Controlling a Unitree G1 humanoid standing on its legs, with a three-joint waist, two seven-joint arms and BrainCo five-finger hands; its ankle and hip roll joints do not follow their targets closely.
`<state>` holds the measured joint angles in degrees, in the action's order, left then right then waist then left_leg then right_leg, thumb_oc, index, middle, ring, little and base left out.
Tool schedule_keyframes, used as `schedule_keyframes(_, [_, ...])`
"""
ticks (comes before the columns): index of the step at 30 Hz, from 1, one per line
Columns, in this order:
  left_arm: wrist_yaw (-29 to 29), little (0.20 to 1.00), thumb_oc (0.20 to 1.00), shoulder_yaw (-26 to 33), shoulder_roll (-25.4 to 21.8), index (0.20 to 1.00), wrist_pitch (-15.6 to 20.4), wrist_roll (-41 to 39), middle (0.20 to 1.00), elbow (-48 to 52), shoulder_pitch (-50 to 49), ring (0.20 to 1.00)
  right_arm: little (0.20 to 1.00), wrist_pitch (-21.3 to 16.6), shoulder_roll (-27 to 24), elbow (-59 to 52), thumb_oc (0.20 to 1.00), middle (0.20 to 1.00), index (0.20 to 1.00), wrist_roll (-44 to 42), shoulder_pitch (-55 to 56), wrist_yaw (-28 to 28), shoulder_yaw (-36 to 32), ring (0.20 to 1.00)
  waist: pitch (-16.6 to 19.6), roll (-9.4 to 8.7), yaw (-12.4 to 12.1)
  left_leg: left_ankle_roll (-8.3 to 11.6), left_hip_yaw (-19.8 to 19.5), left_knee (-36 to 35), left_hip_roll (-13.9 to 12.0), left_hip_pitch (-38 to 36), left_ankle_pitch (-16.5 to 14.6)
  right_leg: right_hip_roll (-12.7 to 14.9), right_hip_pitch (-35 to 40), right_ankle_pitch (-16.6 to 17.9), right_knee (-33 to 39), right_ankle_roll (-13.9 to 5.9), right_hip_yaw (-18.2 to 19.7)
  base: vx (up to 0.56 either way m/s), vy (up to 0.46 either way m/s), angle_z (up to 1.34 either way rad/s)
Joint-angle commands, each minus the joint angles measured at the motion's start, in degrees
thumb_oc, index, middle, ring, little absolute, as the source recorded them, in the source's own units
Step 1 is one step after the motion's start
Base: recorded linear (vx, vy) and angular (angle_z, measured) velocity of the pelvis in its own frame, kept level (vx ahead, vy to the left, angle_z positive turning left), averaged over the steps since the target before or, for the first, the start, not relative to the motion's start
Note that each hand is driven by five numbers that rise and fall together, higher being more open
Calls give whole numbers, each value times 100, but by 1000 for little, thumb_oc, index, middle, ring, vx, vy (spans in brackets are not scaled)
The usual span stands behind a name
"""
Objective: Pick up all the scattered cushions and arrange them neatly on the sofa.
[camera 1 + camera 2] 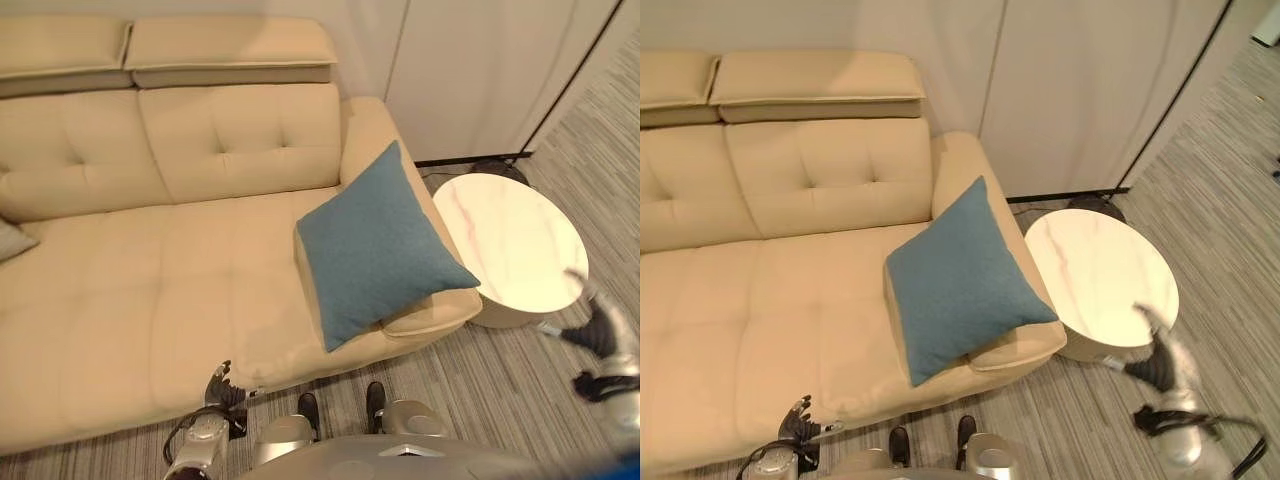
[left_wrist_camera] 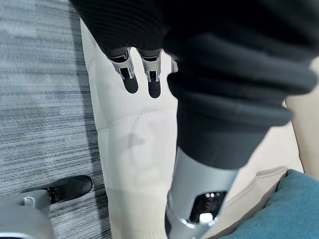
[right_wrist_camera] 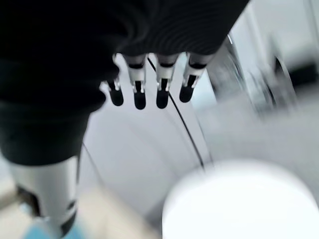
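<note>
Cushion: blue cushion (image 1: pixel 375 248) leans on the sofa (image 1: pixel 150 290) armrest, centre frame.
Left hand (image 1: pixel 222 385): lower left, fingers relaxed, empty.
Right hand (image 1: pixel 1162 362): lower right beside the round surface (image 1: pixel 1100 275), fingers straight, empty.

The sofa (image 1: pixel 150 290) seat lies bare between a grey cushion at the left and its right end, where a blue cushion (image 1: pixel 375 245) leans on the armrest; a round side table (image 1: pixel 510 245) crowds just beside it.

We see our left hand (image 1: pixel 222 388) and right hand (image 1: pixel 600 335), each backed by a dark ribbed cover (image 2: pixel 239 74), silver fingers (image 3: pixel 139 92) ending in rounded black tips, the left thumb (image 2: pixel 197 194) smooth silver-grey with a dark inset.
</note>
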<state>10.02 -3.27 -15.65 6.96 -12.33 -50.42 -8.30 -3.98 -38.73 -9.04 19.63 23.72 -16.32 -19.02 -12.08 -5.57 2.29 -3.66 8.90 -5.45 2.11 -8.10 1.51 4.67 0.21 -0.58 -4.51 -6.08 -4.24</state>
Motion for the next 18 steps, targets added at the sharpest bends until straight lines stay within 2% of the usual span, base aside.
schedule_keyframes(1, [-51, 1000, 1000, -74, -38, 1000, 194, 136, 1000, 117, 420, 1000, 1000, -196, -181, 518, 1000, 1000, 1000, 274, -982, -478, 290, 1000, 174, -47, -315, 10, -525, 88, 2, -9, -667, 189, -195, 496, 175, -312, -105, 89, 0, -3])
schedule_keyframes(3, [-51, 1000, 1000, -143, -56, 1000, 197, 115, 1000, 188, 461, 1000, 1000, -154, -228, 708, 1000, 1000, 1000, 183, -1304, -599, 375, 1000, 180, -71, -356, 19, -560, 87, -6, -7, -671, 204, -137, 488, 234, -307, -164, 61, -20, 2])
schedule_keyframes(6, [-40, 1000, 1000, -356, -148, 1000, 173, 39, 1000, 352, 633, 1000, 1000, -23, -344, 1542, 1000, 1000, 1000, -189, -2061, -788, 848, 1000, 126, -122, -490, 50, -617, 93, -17, 56, -646, 233, -112, 481, 300, -298, -291, 18, -36, 20])
schedule_keyframes(10, [35, 1000, 1000, -636, -270, 1000, 170, -90, 1000, 597, 960, 1000, 1000, 67, -282, 2537, 1000, 1000, 1000, -728, -2944, -984, 1439, 1000, -92, -178, -667, 105, -709, 138, -31, 358, -548, 249, -214, 508, 384, -272, -449, -51, -55, 32])
schedule_keyframes(16, [195, 1000, 1000, -1081, -263, 1000, 254, -376, 1000, 835, 1494, 1000, 1000, 2, 257, 3771, 1000, 1000, 1000, -1688, -4218, -1445, 1985, 1000, -452, -206, -844, 170, -925, 349, -44, 1154, -380, 281, -653, 618, 468, -206, -670, -105, -55, 24])
schedule_keyframes(18, [300, 1000, 1000, -1247, -196, 1000, 299, -513, 1000, 864, 1690, 1000, 1000, -54, 616, 4088, 1000, 1000, 1000, -2003, -4623, -1662, 2148, 1000, -535, -202, -891, 187, -973, 487, -39, 1449, -353, 274, -811, 662, 505, -167, -710, -85, -41, 24])
